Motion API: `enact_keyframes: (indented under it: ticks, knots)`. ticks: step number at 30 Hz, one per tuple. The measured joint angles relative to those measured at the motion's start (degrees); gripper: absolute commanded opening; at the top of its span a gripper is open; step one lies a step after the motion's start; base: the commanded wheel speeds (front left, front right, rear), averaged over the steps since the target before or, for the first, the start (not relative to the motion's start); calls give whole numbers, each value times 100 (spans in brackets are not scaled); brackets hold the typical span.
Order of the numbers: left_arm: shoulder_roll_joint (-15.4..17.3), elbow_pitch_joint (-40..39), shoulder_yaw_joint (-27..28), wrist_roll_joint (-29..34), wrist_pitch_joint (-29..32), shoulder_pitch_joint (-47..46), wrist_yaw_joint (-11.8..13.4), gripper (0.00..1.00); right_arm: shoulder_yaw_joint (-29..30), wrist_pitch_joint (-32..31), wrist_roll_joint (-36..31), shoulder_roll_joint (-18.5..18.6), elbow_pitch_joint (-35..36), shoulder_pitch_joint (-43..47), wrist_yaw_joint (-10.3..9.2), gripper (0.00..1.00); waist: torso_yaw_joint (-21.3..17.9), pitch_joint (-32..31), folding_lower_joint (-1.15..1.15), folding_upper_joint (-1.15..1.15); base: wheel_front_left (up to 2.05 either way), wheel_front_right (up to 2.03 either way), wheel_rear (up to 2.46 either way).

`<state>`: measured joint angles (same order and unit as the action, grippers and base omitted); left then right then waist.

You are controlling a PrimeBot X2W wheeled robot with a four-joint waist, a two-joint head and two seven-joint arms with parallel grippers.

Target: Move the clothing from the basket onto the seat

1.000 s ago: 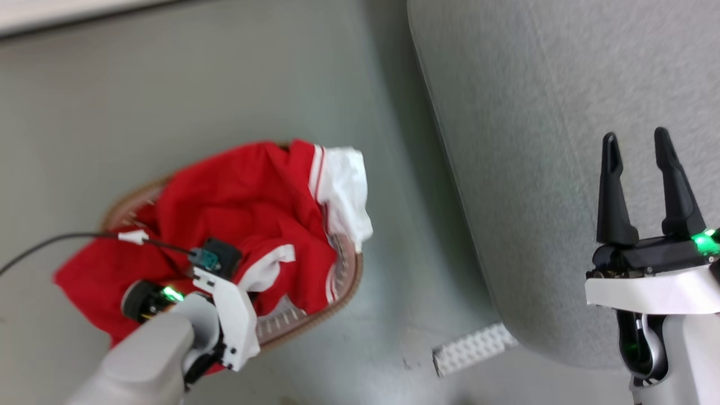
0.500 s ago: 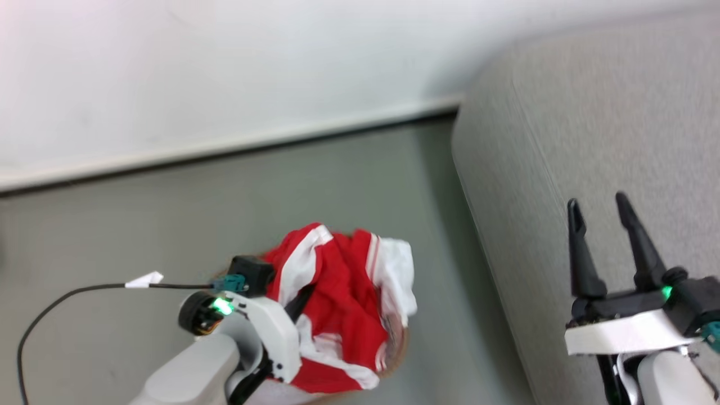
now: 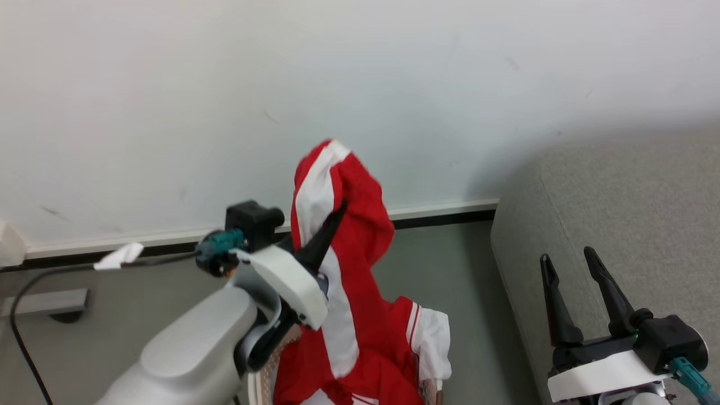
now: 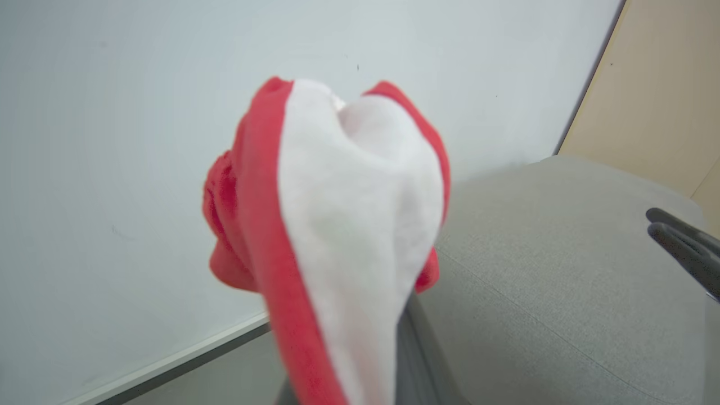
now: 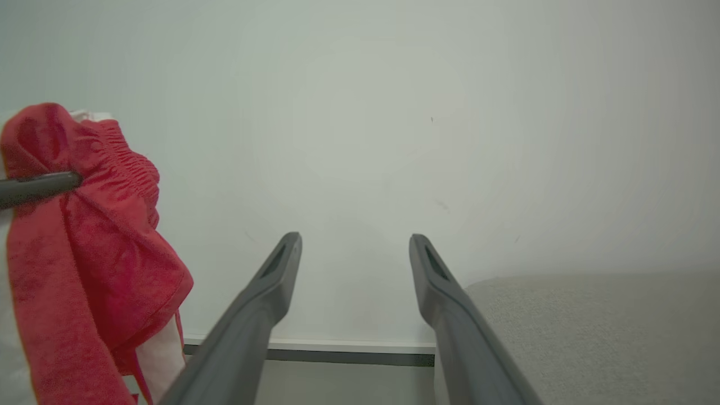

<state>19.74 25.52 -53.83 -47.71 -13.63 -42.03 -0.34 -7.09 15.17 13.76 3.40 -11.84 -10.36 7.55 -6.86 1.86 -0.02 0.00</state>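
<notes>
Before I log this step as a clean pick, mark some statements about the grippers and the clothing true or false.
1. The left gripper is shut on a red-and-white garment. True.
2. The garment rests on the seat. False: it hangs over the basket, to the left of the seat.
3. The right gripper grips clothing too. False: it is open and holds nothing.
4. The seat is on the robot's right side. True.
</notes>
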Motion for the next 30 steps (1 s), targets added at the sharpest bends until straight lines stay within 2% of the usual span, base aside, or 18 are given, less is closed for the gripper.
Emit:
enact_keyframes:
  ticks: [8, 19, 23, 24, 26, 27, 30]
  knots:
    - [267, -872, 259, 7, 183, -270, 380, 0, -341, 0, 183, 18, 145, 97, 0, 100, 129, -210, 1, 0, 0, 0, 0]
    - [377, -1246, 229, 0, 303, -235, 544, 0, -878, 0, 471, 230, 240, 91, 0, 100, 115, -261, 2, 0, 0, 0, 0]
    - [357, -1282, 180, -1, 297, -201, 533, 0, -1830, 1, 1053, 482, 287, -82, 0, 100, 131, -282, 2, 0, 0, 0, 0]
    - [335, -1300, 154, 0, 287, -187, 508, 0, -2298, 0, 1291, 669, 254, -237, 0, 100, 142, -288, 2, 0, 0, 0, 0]
    - [323, -1303, 130, 0, 287, -180, 500, 0, -2513, 0, 1452, 762, 249, -339, 0, 100, 151, -290, 2, 0, 0, 0, 0]
    - [291, -1313, 78, 12, 287, -148, 490, 0, -2955, 1, 1699, 944, 211, -599, 0, 100, 180, -298, 3, 0, 0, 0, 0]
    - [240, -1325, -33, 31, 297, -110, 443, 0, -3475, 0, 2008, 1136, 71, -977, 0, 100, 243, -311, 2, 0, 0, 0, 0]
